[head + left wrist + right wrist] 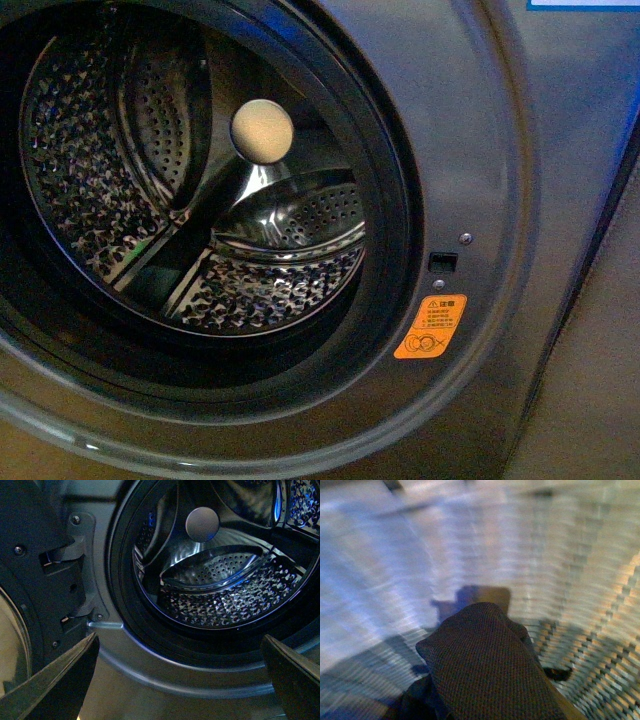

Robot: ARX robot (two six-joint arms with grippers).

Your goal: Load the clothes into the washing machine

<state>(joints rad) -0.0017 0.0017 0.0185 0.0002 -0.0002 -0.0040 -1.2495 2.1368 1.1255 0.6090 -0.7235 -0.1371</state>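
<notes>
The washing machine (480,150) fills the front view, grey, with its round opening uncovered. I see the perforated steel drum (90,190), the cream hub (262,131) and the orange sticker (430,326); no fabric lies in the drum. Neither arm shows in this view. In the left wrist view my left gripper (185,680) is open and empty, its dark fingers (60,680) spread wide just below the machine's opening rim (150,670). In the right wrist view the dark knitted clothes (485,665) cover my right gripper, which is shut on them; its fingers are hidden.
The machine's open door with its hinge (55,555) stands beside the opening in the left wrist view. Behind the clothes, a blurred pale woven surface (580,605) fills the right wrist view. A grey-brown upright panel stands beside the machine.
</notes>
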